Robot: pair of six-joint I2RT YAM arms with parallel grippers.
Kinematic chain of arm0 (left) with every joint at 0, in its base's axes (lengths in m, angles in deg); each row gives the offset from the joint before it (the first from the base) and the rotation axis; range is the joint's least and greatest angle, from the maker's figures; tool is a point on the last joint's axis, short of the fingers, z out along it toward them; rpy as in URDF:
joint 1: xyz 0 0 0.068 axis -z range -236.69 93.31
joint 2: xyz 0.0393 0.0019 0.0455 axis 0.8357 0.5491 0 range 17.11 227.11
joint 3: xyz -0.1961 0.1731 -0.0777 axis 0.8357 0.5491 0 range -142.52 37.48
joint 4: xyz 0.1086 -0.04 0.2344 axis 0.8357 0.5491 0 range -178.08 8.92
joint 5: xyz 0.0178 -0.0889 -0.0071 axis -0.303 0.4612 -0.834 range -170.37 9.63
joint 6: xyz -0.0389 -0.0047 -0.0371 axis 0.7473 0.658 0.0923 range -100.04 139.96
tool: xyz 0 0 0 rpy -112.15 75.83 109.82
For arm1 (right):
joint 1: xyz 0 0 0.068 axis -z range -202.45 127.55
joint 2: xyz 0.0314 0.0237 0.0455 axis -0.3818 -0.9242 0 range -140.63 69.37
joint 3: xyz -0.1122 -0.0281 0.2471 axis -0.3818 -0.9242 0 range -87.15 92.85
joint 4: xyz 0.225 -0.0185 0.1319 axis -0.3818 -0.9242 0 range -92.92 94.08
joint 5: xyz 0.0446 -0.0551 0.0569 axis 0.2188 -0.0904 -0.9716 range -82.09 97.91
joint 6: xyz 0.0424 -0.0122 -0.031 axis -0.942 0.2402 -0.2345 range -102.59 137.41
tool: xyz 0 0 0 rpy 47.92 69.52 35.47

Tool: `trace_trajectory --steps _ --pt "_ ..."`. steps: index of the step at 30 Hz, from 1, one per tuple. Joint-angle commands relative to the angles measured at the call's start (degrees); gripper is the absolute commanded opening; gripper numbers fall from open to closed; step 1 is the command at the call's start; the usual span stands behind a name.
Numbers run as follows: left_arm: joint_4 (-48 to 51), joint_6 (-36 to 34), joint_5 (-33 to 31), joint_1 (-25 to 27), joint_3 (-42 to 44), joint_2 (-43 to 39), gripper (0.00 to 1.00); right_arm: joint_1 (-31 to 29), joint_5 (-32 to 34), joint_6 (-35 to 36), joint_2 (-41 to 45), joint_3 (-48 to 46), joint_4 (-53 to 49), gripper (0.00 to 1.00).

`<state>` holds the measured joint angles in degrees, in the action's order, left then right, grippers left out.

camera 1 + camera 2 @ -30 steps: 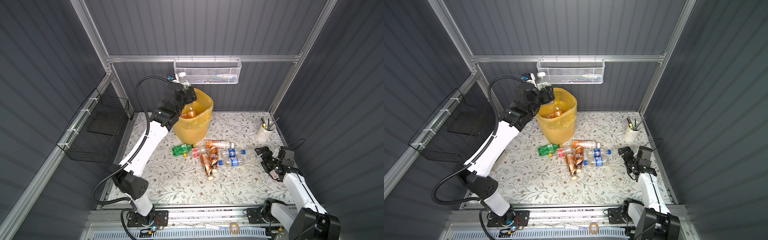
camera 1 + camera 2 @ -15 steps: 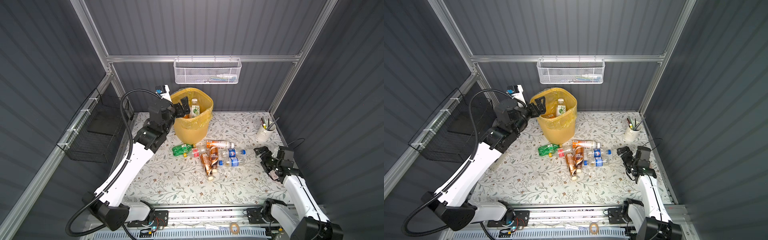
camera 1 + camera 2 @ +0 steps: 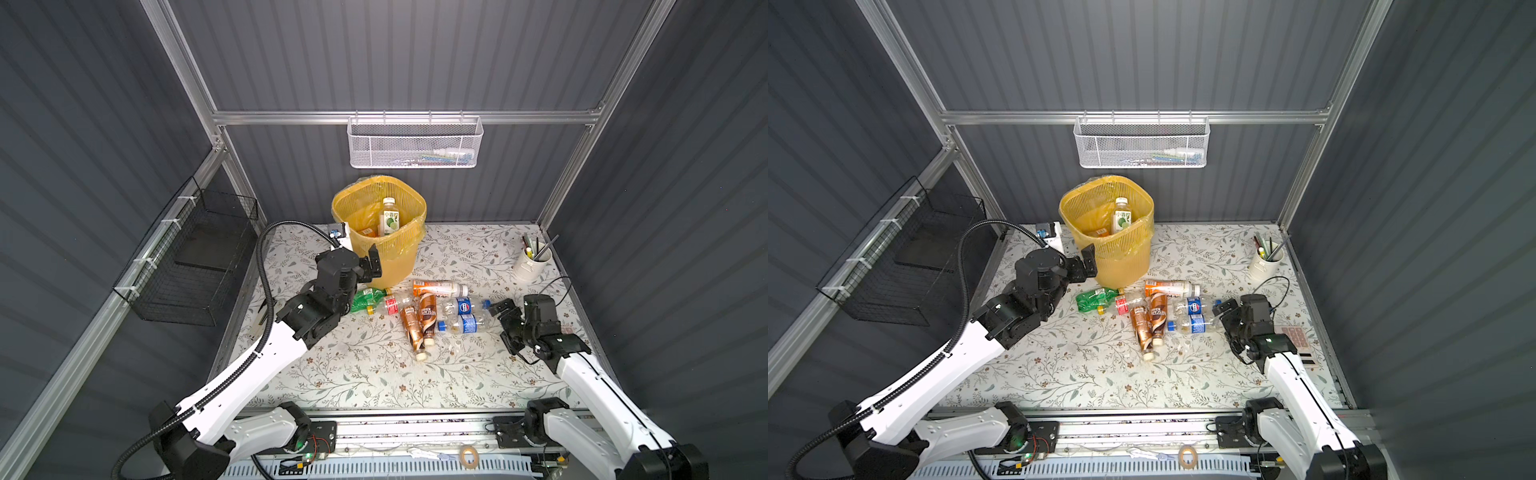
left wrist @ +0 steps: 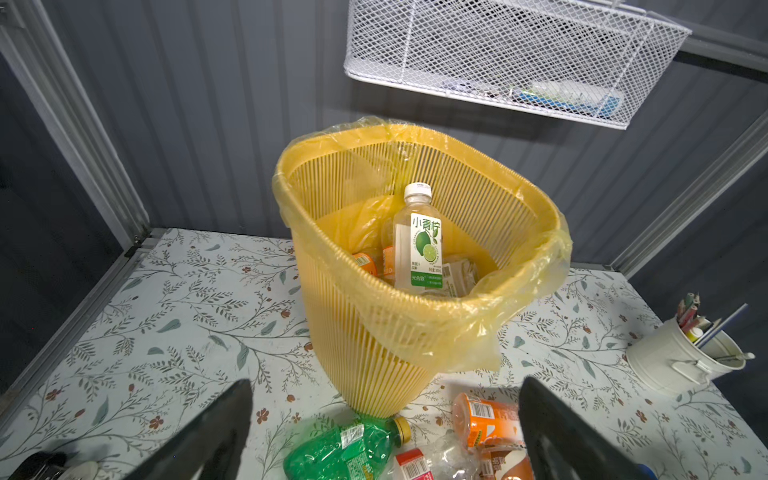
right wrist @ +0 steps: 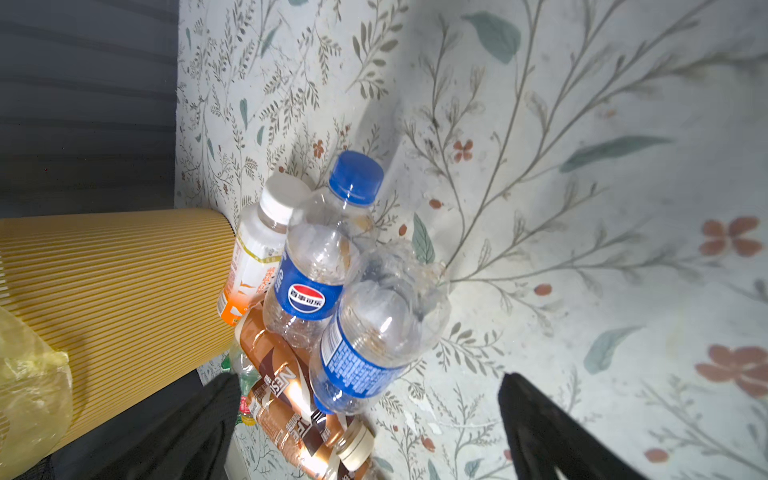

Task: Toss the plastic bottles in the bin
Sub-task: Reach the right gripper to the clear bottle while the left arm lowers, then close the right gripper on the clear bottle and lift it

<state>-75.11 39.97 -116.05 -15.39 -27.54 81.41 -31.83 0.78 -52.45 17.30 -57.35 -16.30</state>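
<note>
The left arm reaches from its base at the table's front-left corner diagonally toward the bin (image 3: 399, 253); its forearm slopes upward and the wrist bends so the left gripper (image 3: 372, 262) hangs raised just beside the bin's front-left wall; the jaws are spread wide with nothing between them; in the left wrist view the 2 dark fingers (image 4: 216, 428) frame the bin's foot.

The right arm lies low along the right side of the table (image 3: 353, 374), forearm running forward from its base; the right gripper (image 3: 498, 322) sits near the surface, aimed at the heap, jaws wide apart and empty, just short of the blue-label bottles.

The bin stands at the back of the table by the rear wall, lined with a yellowish bag; inside it a lime-label bottle (image 3: 389, 218) stands upright with its white cap up, and orange labels show lower down.

The remaining plastic bottles (image 3: 428, 311) lie on their sides in a heap in front of the bin: 1 green bottle (image 3: 368, 299) close to the bin's foot, 1 clear red-label bottle beside it, 1 orange-label bottle (image 3: 438, 288), 2 brown bottles (image 3: 427, 316) side by side, and 2 blue-label bottles (image 3: 463, 306) nearest the right gripper.

A white cup of pens (image 3: 530, 264) stands at the back right, well apart from the heap.
</note>
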Motion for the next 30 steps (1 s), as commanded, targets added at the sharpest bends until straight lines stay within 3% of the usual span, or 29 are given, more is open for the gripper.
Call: trace_trajectory --steps 1,13,20,27,30 --pt "1.34 3.43 -4.96 -0.03 1.82 -1.9 0.99 -4.39 5.47 -7.83 -1.0 1.43 -3.47 0.99" --pt "4.37 8.24 -11.09 0.0 6.6 -5.68 0.99 -11.74 8.1 -11.82 -11.63 4.42 1.07 0.96" --pt "4.45 5.13 -13.97 -0.04 6.61 -8.3 0.99 -13.06 7.14 -13.75 -19.6 5.09 4.94 0.87" --pt "6.1 5.39 -15.73 0.0 7.28 -9.4 0.99 -13.37 9.45 -15.13 -22.17 4.36 5.56 0.83" --pt "5.98 5.74 -15.82 -0.08 7.71 -9.59 0.99 -13.2 10.59 -15.45 -23.2 4.03 5.31 0.77"
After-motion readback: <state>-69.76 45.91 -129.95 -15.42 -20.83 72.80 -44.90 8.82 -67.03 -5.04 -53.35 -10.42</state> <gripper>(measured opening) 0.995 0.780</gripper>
